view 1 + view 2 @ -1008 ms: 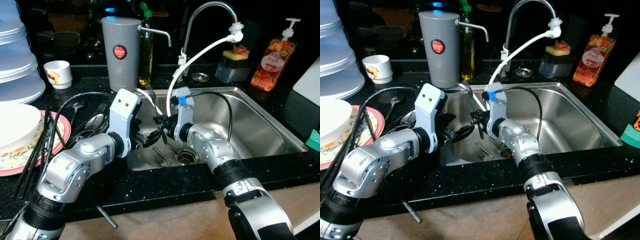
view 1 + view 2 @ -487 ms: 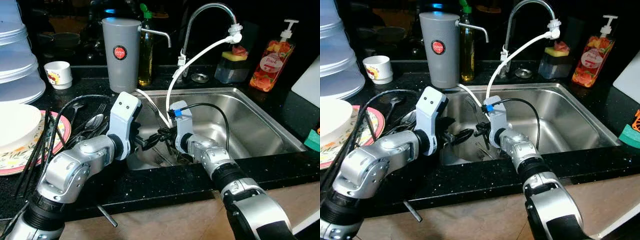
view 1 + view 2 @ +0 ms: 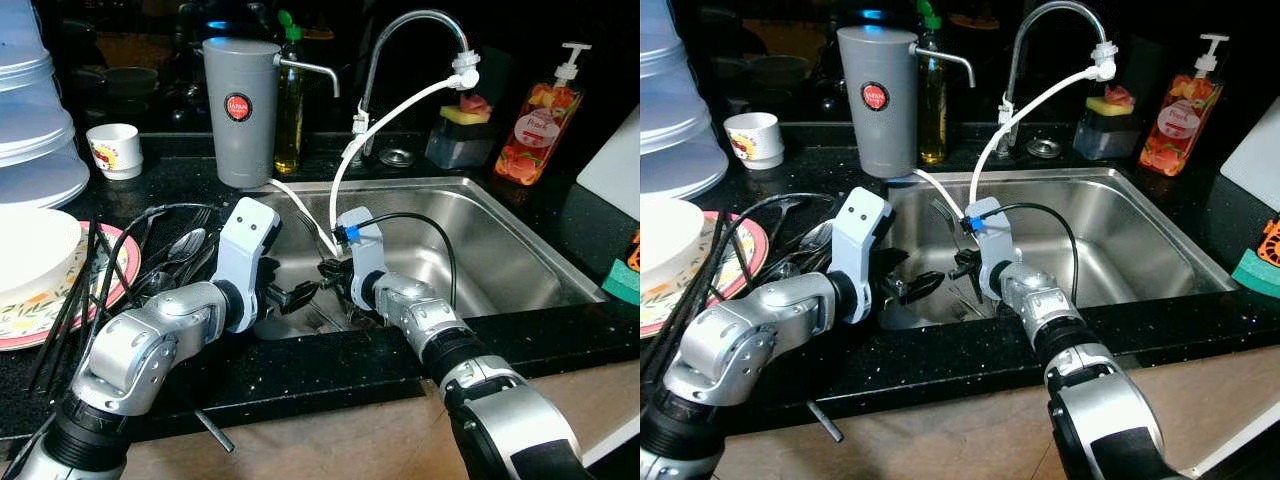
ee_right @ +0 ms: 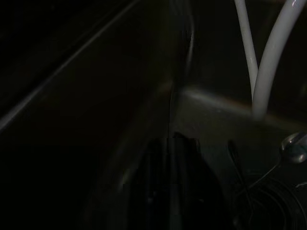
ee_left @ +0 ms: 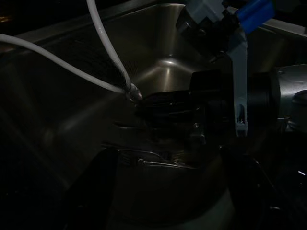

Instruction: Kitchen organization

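Both grippers are over the steel sink (image 3: 500, 240), at its front left. My left gripper (image 3: 298, 294) reaches in from the counter; in the left wrist view its fingers (image 5: 86, 191) stand wide apart, open. A fork (image 5: 153, 160) lies on the sink floor between them, also in the left eye view (image 3: 322, 318). My right gripper (image 3: 332, 278) faces the left one from close by, a little lower. Its fingers (image 4: 172, 182) look pressed together. A thin bright line runs out from them; it is too dark to name.
A white hose (image 3: 340, 170) hangs from the faucet (image 3: 400, 25) into the sink by the grippers. Spoons and forks (image 3: 185, 245) lie on the left counter by a plate (image 3: 60, 310) and bowl (image 3: 30, 250). A grey canister (image 3: 240, 110) and soap bottle (image 3: 535, 120) stand behind.
The right gripper has sunk a little toward the sink floor; the left has kept about the same height. The right one has drawn nearer to the front left corner. They stay close together.
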Motion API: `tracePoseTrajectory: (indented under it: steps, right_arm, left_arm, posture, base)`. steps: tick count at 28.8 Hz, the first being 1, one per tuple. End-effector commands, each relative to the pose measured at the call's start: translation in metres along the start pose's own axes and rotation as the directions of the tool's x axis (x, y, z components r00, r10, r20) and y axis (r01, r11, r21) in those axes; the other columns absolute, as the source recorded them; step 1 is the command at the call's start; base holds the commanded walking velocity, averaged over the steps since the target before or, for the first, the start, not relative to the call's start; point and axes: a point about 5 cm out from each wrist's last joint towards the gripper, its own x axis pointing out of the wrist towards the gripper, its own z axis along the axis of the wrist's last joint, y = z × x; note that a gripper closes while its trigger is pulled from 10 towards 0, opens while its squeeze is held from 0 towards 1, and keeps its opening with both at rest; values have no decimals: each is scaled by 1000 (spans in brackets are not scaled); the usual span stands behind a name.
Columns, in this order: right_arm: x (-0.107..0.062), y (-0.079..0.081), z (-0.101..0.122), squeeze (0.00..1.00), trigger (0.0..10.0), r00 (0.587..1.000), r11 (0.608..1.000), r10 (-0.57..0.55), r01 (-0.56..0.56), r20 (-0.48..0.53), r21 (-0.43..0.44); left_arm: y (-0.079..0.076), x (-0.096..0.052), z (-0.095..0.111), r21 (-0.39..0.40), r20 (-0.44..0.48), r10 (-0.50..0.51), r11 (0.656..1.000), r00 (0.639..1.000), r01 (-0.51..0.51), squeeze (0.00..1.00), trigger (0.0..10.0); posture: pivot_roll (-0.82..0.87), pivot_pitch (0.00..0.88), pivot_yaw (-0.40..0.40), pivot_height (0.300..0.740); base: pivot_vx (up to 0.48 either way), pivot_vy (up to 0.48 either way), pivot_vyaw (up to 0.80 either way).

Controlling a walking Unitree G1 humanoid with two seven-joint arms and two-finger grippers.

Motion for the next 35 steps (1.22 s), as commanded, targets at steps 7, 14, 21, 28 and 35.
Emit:
tracePoseTrajectory:
  steps: [7, 14, 21, 28, 35]
  right_arm:
    - [-1, -6, 8, 0, 10000, 997, 998, -61, 62, 44, -6]
    - [-4, -14, 20, 0, 10000, 989, 994, -103, 106, 104, -24]
    - [-12, -19, 47, 0, 10000, 961, 994, -108, 102, 254, 39]
    - [-19, 0, 65, 0, 10000, 932, 998, 26, -45, 361, 46]
    - [-19, 15, 55, 0, 10000, 926, 993, 43, -82, 375, 89]
  left_arm:
    - [4, -1, 4, 24, 52, 49, 998, 997, -51, 0, 10000]
    - [20, -3, 12, -8, 91, 213, 977, 973, -213, 0, 10000]
    - [52, -7, 6, -1, 9, 544, 839, 839, -544, 0, 10000]
    - [66, -7, 5, 7, -27, 667, 745, 745, -667, 0, 10000]
    - [81, -2, 11, 242, 63, 711, 670, 701, -702, 1000, 10000]
  posture:
    - [-15, 5, -66, 740]
    - [-19, 11, -63, 740]
    - [-26, 25, -65, 740]
    - [-28, 36, -63, 740]
    - [-31, 56, -56, 740]
  base:
    - [0, 0, 0]
    - [0, 0, 0]
    - [0, 0, 0]
    - [0, 0, 0]
    - [0, 0, 0]
